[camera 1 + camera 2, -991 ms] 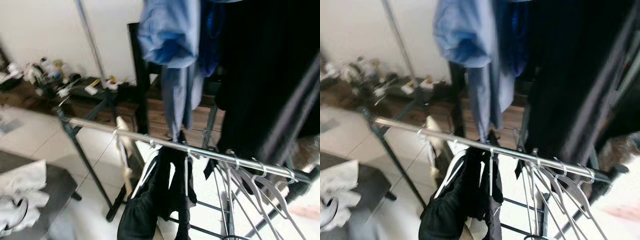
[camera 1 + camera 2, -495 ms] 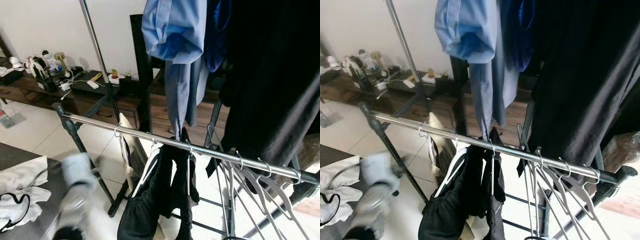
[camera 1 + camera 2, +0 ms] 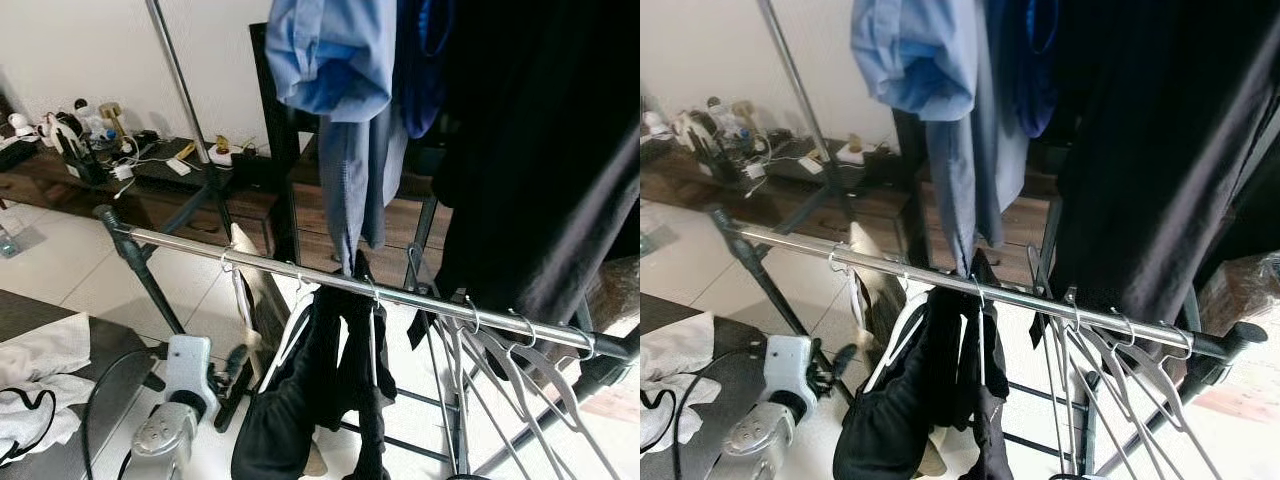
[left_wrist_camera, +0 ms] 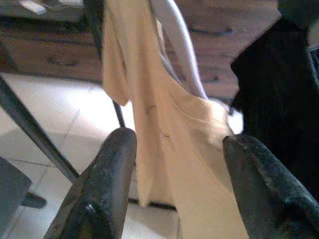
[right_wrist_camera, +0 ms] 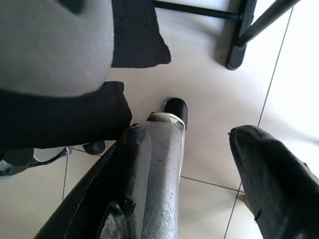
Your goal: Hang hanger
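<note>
A steel rail [image 3: 330, 282] slopes across the clothes rack. On it hangs a white hanger [image 4: 174, 47] carrying a cream shirt [image 3: 243, 290], beside a black garment [image 3: 310, 400] and several bare hangers [image 3: 510, 375] at the right end. My left arm [image 3: 175, 420] reaches up from the lower left, its gripper [image 3: 235, 362] open just short of the cream shirt [image 4: 164, 124]. In the left wrist view the two black fingers [image 4: 114, 164] stand wide apart with the shirt beyond them. My right gripper [image 5: 187, 134] hangs open over the tiled floor, holding nothing.
A blue shirt [image 3: 340, 90] and dark clothes [image 3: 540, 150] hang from an upper bar. A low wooden shelf [image 3: 90, 185] with clutter runs along the wall. A grey table [image 3: 90, 385] with white cloth [image 3: 40, 375] sits at lower left. Rack legs [image 5: 239, 35] stand on the floor.
My left arm came up from the lower left, blurred half a second ago, and now holds still near the cream shirt. The camera shifted slightly; the hung clothes stayed put.
</note>
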`<state>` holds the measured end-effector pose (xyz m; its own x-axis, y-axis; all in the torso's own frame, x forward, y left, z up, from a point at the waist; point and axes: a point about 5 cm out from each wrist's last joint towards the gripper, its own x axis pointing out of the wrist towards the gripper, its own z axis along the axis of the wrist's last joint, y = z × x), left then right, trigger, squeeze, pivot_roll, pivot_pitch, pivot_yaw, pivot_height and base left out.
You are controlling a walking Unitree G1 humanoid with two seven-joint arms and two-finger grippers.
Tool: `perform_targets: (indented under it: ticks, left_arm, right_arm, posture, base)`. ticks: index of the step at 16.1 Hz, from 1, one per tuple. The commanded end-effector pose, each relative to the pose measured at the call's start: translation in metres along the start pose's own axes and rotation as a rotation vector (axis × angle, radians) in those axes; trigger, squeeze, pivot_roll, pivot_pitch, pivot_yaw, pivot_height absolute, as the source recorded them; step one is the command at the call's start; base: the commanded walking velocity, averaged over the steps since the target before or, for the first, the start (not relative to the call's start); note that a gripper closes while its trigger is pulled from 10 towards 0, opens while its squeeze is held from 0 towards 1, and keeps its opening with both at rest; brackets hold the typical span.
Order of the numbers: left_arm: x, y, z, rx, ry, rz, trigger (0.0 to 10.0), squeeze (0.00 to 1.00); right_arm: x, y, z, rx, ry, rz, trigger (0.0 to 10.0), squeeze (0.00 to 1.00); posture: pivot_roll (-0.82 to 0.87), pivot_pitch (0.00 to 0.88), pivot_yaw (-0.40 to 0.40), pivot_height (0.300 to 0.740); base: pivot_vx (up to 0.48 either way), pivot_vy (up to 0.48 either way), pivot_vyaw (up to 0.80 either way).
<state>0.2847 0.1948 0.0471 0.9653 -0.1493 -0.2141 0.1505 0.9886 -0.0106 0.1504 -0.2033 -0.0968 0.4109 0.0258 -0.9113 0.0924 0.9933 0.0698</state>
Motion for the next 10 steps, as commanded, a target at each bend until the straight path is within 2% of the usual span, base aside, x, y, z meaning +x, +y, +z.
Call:
perform_targets:
  ticks: [1,3,4,7,10]
  left_arm:
    - [0.001,-0.005,-0.003,-0.016,0.042,-0.025,10.0,1.00]
    - [0.006,-0.007,0.000,-0.066,0.089,-0.021,10.0,1.00]
    - [0.011,-0.009,0.003,-0.076,0.111,-0.041,10.0,0.00]
    - [0.029,-0.022,0.017,-0.103,0.149,-0.147,10.0,0.00]
    - [0.046,-0.025,0.032,-0.083,0.149,-0.092,10.0,0.00]
  right_arm:
    - [0.000,-0.001,-0.002,-0.006,0.005,-0.001,10.0,0.00]
    - [0.000,-0.001,-0.001,-0.012,0.004,-0.001,10.0,0.00]
    - [0.000,-0.001,-0.001,-0.014,0.004,-0.001,10.0,0.00]
    - [0.000,-0.002,-0.003,-0.019,0.009,0.000,10.0,0.00]
    - [-0.001,-0.002,-0.006,-0.021,0.015,0.000,10.0,0.00]
  posture:
    - [-0.05,0.097,0.015,0.740]
    - [-0.04,0.098,0.012,0.740]
    - [-0.05,0.101,0.011,0.740]
    - [-0.06,0.116,0.011,0.740]
    - [-0.07,0.132,0.011,0.740]
  base:
    - [0.000,0.000,0.00]
    - [0.000,0.000,0.00]
    - [0.000,0.000,0.00]
    - [0.000,0.000,0.00]
    - [0.000,0.000,0.00]
